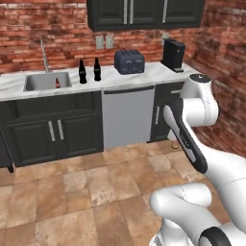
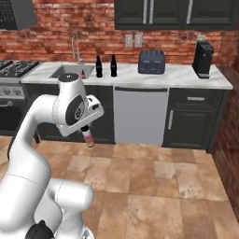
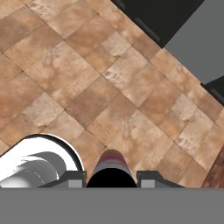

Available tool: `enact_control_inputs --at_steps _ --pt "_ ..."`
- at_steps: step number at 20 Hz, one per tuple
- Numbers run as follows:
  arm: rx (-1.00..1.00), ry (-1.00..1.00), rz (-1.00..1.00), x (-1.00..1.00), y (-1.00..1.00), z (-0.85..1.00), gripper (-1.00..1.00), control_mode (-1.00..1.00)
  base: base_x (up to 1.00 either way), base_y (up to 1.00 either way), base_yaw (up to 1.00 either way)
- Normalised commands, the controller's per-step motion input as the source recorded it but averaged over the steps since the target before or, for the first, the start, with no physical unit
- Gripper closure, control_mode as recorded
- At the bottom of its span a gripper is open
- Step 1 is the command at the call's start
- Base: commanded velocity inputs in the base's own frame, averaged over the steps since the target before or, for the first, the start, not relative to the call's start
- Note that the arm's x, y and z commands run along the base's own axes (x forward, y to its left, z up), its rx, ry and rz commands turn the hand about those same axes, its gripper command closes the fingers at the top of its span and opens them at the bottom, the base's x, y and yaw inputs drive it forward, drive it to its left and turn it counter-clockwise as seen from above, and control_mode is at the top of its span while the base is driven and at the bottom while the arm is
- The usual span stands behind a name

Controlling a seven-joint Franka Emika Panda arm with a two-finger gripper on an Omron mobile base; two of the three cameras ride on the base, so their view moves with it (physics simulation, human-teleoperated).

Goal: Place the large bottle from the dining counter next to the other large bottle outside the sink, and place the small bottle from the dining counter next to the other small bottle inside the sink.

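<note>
Two large dark bottles stand upright side by side on the marble counter, just right of the sink, and the same pair shows in the right base view behind the arm. Starting at the far left of the left base view, the sink basin holds a small reddish bottle near its right wall, with the faucet rising behind it. Right of the two large bottles sit a dark blue toaster and, further along, a black coffee machine; below the counter a grey dishwasher front lies between dark cabinet doors. At the right, the white arm hangs well short of the counter, over the tiled floor. In the right base view the gripper points down and is clenched on a small pinkish bottle, which juts below the fingers. In the hand view that bottle sits between the two finger tips, its rounded end toward the brown tiles.
</note>
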Motion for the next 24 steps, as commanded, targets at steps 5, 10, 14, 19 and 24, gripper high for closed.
enact_control_inputs --at_steps 5,10,14,19,24 --pt "0.00 0.00 0.00 0.00 0.00 0.00 1.00 1.00 -0.07 0.75 0.00" --pt "0.00 0.00 0.00 0.00 0.00 0.00 1.00 1.00 0.08 0.65 0.00" --pt "0.00 0.00 0.00 0.00 0.00 0.00 1.00 1.00 0.44 0.43 0.00" --pt "0.00 0.00 0.00 0.00 0.00 0.00 1.00 1.00 0.52 0.39 -0.02" --pt "0.00 0.00 0.00 0.00 0.00 0.00 1.00 1.00 0.62 0.39 -0.01"
